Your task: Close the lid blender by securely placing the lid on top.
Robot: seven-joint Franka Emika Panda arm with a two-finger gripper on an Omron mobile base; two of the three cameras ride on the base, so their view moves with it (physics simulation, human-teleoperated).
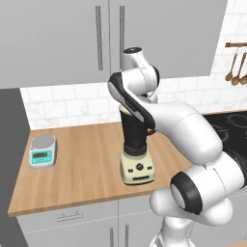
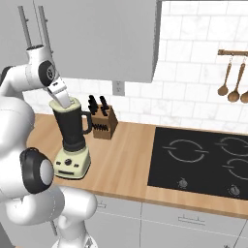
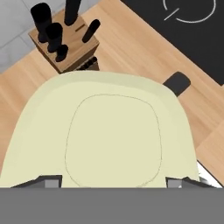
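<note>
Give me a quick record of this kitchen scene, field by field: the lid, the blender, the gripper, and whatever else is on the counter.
lid: cream-yellow, directly below the hand camera, apparently over the jar mouth; seating cannot be confirmed
blender: dark jar with side handle, upright on a cream base with a knob, near the counter's front edge
gripper: at the jar's top; finger tips spread at either side of the lid
knife block: wooden, right behind the blender
kitchen scale: at the counter's left end
cooktop: black, to the right
</note>
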